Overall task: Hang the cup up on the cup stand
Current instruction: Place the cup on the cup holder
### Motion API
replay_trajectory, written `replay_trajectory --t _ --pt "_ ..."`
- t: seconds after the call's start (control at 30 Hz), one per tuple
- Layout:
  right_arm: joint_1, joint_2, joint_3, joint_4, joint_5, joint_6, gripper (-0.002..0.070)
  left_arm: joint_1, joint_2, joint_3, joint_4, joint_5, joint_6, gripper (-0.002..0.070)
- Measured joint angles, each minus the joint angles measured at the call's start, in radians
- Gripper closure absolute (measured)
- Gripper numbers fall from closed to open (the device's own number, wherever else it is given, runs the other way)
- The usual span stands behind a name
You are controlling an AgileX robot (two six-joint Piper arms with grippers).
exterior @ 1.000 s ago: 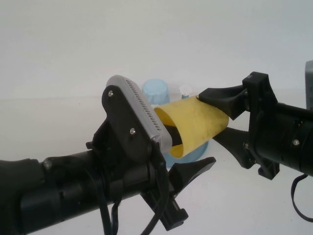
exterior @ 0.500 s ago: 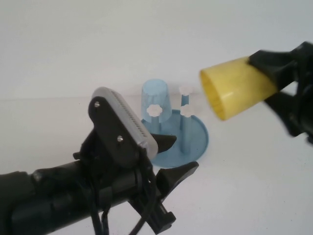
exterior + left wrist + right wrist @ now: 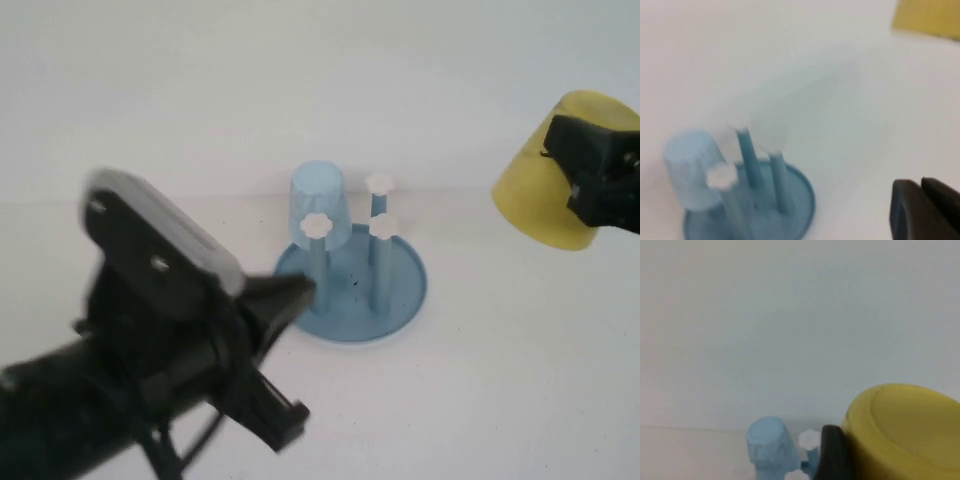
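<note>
- Your small plain yellow plastic tapered cup (image 3: 548, 180) sits at the right edge of the high view, mouth tilted down, pinched in the right gripper (image 3: 600, 180), clear of the white table (image 3: 480, 380)
- Your left gripper (image 3: 290, 295), lower left of the frame, has its black fingers pressed together on nothing, their tip just beside the stand's rim
- White table lies open between cup and stand
- Your blue dish-based cup stand (image 3: 400, 300) at frame centre already carries an inverted light blue cup (image 3: 320, 205) on a rear left peg; three white flower caps (image 3: 381, 226) show bare
</note>
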Motion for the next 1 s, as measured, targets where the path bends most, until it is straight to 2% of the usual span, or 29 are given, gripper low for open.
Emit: replay_trajectory --t 0.27,0.37,0.47,0.63,0.67,0.7,0.73,0.83,1.0 --pt "0.000 0.013 0.000 -0.099 -0.069 -0.053 0.0165 0.005 0.123 0.035 0.000 0.013 -0.018 0.0676" --pt "0.000 0.052 0.000 -0.172 -0.069 -0.060 0.0165 0.045 0.177 0.035 0.031 0.051 -0.018 0.0676" --pt "0.000 0.102 0.000 -0.211 -0.069 -0.060 0.0165 0.117 0.238 0.035 0.062 0.118 -0.025 0.0676" --pt "0.000 0.173 0.000 -0.230 -0.069 0.013 0.0166 0.325 0.309 0.035 0.120 0.230 -0.039 0.0676" --pt "0.000 0.183 0.000 -0.238 -0.069 0.027 0.0166 0.377 0.314 0.035 0.145 0.257 -0.051 0.0676" --pt "0.000 0.193 0.000 -0.253 -0.069 0.049 0.0166 0.430 0.315 0.035 0.188 0.342 -0.124 0.0676" --pt "0.000 0.204 0.000 -0.277 -0.069 0.075 0.0166 0.485 0.315 0.033 0.246 0.329 -0.124 0.0676" --pt "0.000 0.242 -0.002 -0.383 -0.069 0.186 0.0167 0.654 0.315 0.004 0.421 0.496 -0.317 0.0676" --pt "-0.029 0.349 -0.085 -0.457 -0.050 0.397 0.0167 0.943 0.311 -0.042 0.445 0.836 -0.353 0.0676"
